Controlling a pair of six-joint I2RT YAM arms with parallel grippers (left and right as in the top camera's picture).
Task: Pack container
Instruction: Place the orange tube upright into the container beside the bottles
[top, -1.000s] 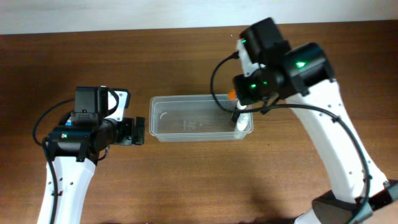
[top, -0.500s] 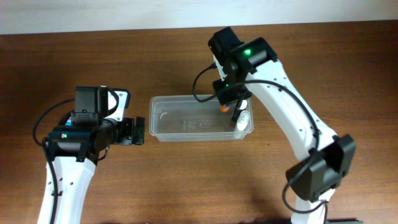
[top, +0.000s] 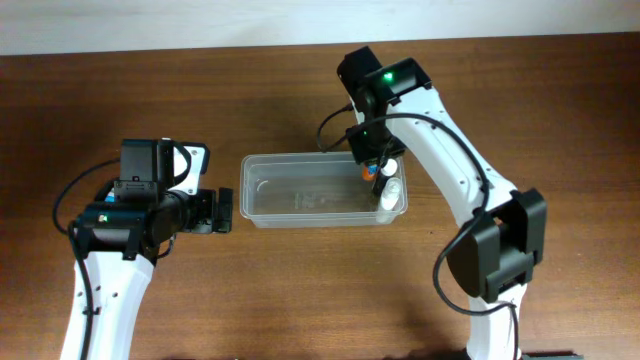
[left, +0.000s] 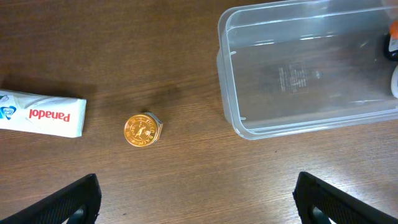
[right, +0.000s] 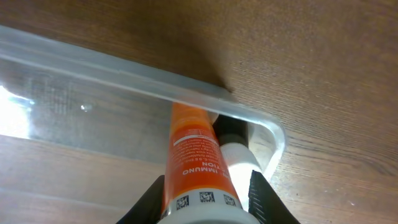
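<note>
The clear plastic container (top: 310, 190) sits at the table's middle; it also shows in the left wrist view (left: 298, 68) and the right wrist view (right: 93, 93). My right gripper (top: 372, 165) is over its right end, shut on an orange tube (right: 196, 155) that points down into the container. A black bottle with a white cap and a white bottle lie inside at the right end, beside the tube. My left gripper (top: 222, 210) is open and empty, just left of the container.
A gold round tin (left: 143, 130) and a white Panadol box (left: 40, 114) lie on the wood left of the container, under the left arm. The table's far edge meets a white wall (top: 200, 25).
The right arm swung round and lowered the orange tube into the container's right end. The left arm has not moved.
</note>
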